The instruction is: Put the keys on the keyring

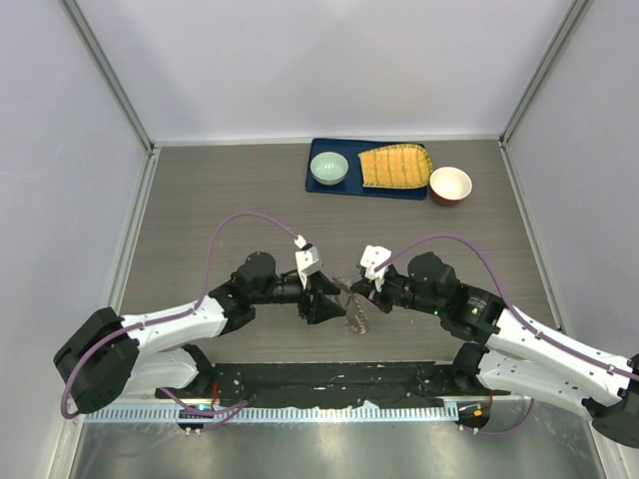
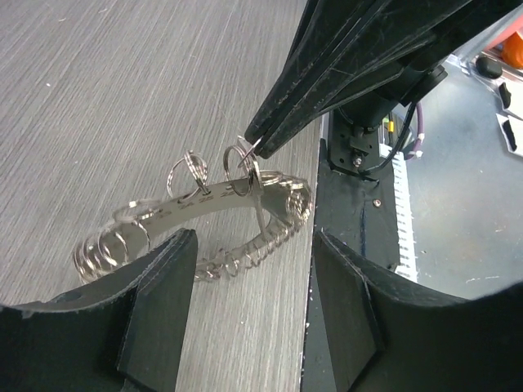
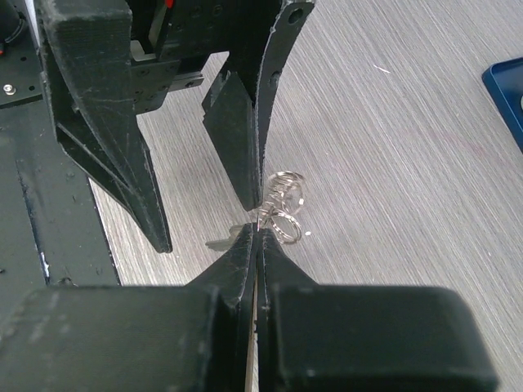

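**Right gripper** (image 3: 258, 237): black fingers (image 3: 237, 273) pressed together, clamped on something tiny, thin and silver (image 3: 223, 242). A small flat grey tab sticks out left of the fingertips. Whether what it holds is part of the keyring or a key, threaded on or not, cannot be told.

**Left gripper** (image 2: 253, 237): black fingers (image 2: 159, 310) spread well apart, one on each side of the ring's band. No contact with it is visible.

**Large grey metal keyring fringed with small split rings** (image 2: 204, 204): between the two grippers, with the right fingertips at its upper edge. It is tilted, one side raised and the other low; whether the low side touches the table cannot be told. In the top view it sits centre-near (image 1: 357, 317), just beyond the arm bases.

**Grey wood-grain tabletop** (image 1: 220, 200): fine straight grain, matt.

**Dark blue rectangular tray** (image 1: 318, 187): far side, right of centre.
- In it, on the left, a pale green round bowl (image 1: 328, 167).
- In it, on the right, a yellow ribbed fan-shaped mat (image 1: 394, 167).

**Red bowl with white inside** (image 1: 450, 185): on the table, just beside the tray's right end.

**Black base plate** (image 1: 329, 379): runs along the near edge and carries both arms.

**Purple cables** (image 1: 250, 218): one loops over each white arm.

**Pale lilac-white walls** (image 1: 300, 60): enclose the left, far and right sides, with metal corner strips.
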Controlling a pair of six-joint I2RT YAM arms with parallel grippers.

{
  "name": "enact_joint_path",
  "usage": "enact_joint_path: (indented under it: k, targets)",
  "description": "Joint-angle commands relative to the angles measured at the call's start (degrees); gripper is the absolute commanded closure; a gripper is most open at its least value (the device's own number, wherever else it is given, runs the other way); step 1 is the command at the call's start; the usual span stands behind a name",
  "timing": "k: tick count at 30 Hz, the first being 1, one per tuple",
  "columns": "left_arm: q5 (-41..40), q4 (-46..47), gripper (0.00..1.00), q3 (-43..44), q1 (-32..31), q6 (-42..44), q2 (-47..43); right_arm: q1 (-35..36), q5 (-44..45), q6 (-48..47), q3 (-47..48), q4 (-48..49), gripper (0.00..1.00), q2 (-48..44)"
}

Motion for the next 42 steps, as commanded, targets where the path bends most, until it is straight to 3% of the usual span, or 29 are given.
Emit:
enact_joint_path:
  k: [1, 6, 12, 22, 27, 42]
  targets:
    - [-3.24, 4.84, 0.38, -0.07, -2.59, -1.54, -1.52, 0.04, 0.94, -0.12, 2.95, 3.87, 0.99, -0.43]
    - [-6.59, 9.85, 0.37, 0.02, -7.33, -1.89, 0.49, -0.05, 0.85, 0.06, 2.95, 4.31, 0.99, 0.00]
    - [-9.74, 12.58, 0.37, -1.21, -8.13, -1.63, 0.25, -0.05, 0.85, -0.56, 3.30, 2.65, 0.99, -0.61]
    - [-18.98, -6.92, 0.37, 0.63, -7.17, 10.84, -14.79, 0.04, 0.15, -1.44, 3.04, 1.24, 0.99, -1.75]
    - [-14.86, -7.99, 0.39, 1.69, -2.86, 10.24, -13.31, 0.04, -0.21, -1.87, 3.48, 0.53, 0.99, -1.66]
    - [-14.94, -1.92, 0.35, 2.39, -2.60, 9.28, -6.88, -0.05, 2.25, -1.17, 3.04, 0.88, 0.99, -1.05]
